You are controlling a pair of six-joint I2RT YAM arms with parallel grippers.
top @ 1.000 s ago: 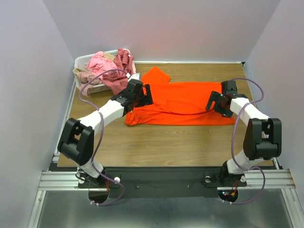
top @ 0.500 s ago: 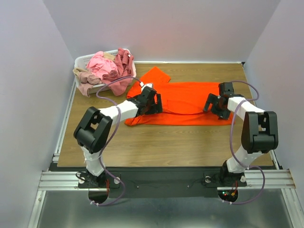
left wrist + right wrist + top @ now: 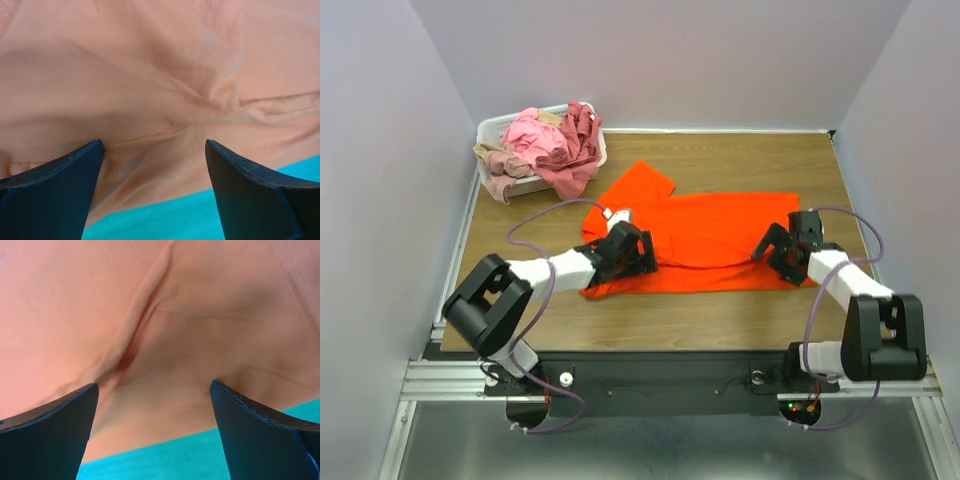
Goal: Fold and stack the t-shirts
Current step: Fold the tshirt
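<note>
So here's our setup. The workspace is a wood-grain tabletop (image 3: 720, 310) boxed in by plain pale walls (image 3: 670, 60) on the left, right and far sides. An aluminium rail (image 3: 650, 378) runs along the near edge, where both arms are bolted down.

The orange t-shirt (image 3: 720, 225) lies spread across the middle of the tabletop, running left to right. One sleeve pokes toward the far edge on the left, and the near-left corner looks a bit bunched up. From above the cloth looks mostly flat, with a long crease along the near side.

The left hand (image 3: 642, 252) is down on the left part of the shirt. In its wrist view (image 3: 152, 145) the fingers (image 3: 50, 190) are spread apart and pressed against wrinkled fabric, not clamped on anything. The right hand (image 3: 772, 243) is the same story at the shirt's right end. Its fingers (image 3: 260, 430) are apart too (image 3: 153, 385), with a soft fold of cloth bulging between them. A strip of bare tabletop shows just below the shirt edge in both wrist views.

The other shirts sit heaped in a white lattice basket (image 3: 492, 128) at the far-left corner, well apart from the orange one. There's a pink shirt (image 3: 530, 132) on top and a maroon shirt (image 3: 582, 135) draped over the right rim. A beige shirt (image 3: 496, 160) hangs over the near-left side.
</note>
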